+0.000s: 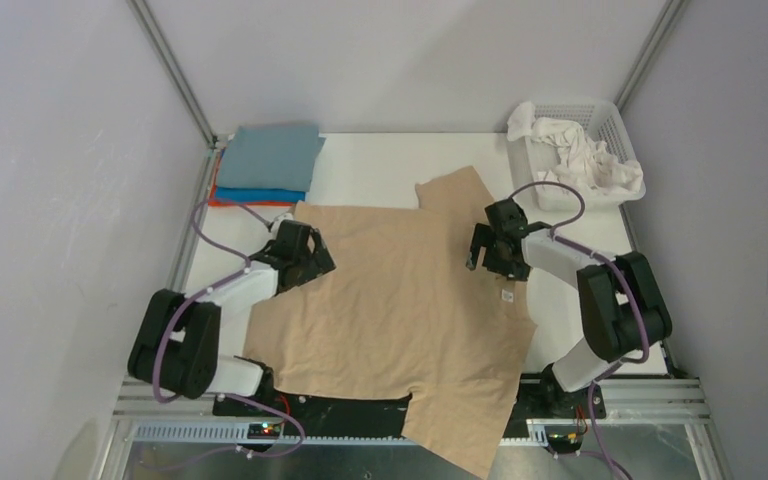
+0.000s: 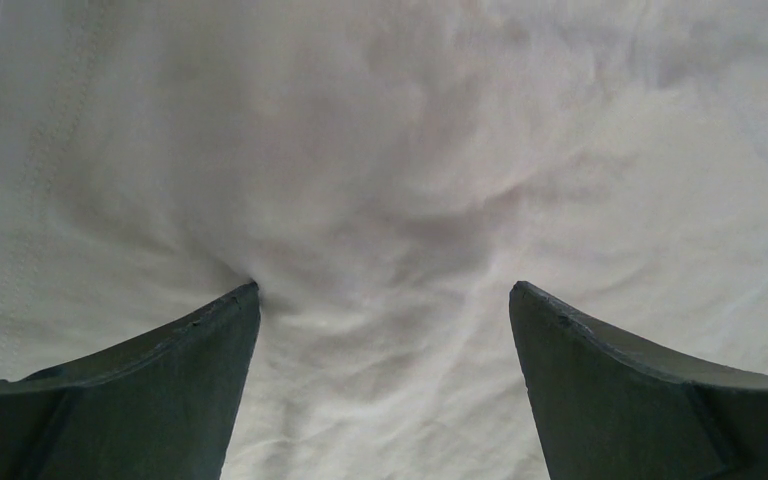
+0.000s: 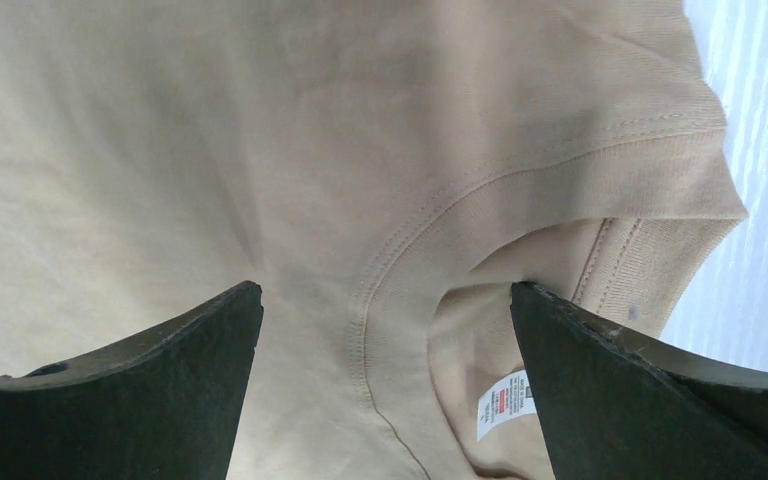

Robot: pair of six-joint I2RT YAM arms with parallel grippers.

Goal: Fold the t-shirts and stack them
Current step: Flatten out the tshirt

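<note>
A tan t-shirt (image 1: pixel 400 300) lies spread flat over the table, its lower part hanging over the near edge. My left gripper (image 1: pixel 305 262) is open and empty, low over the shirt's left edge; its wrist view shows only wrinkled tan cloth (image 2: pixel 390 180) between the fingers. My right gripper (image 1: pixel 487 262) is open and empty over the shirt's collar (image 3: pixel 480 190), with the white label (image 3: pixel 503 402) near its right finger. A folded stack sits at the back left: a grey-blue t-shirt (image 1: pixel 272 157) on top, a bright blue one (image 1: pixel 260 195) and an orange edge below.
A white mesh basket (image 1: pixel 615 130) at the back right holds crumpled white cloth (image 1: pixel 585 155). Grey walls and metal frame rails enclose the table. Bare white table (image 1: pixel 390 160) shows behind the tan shirt.
</note>
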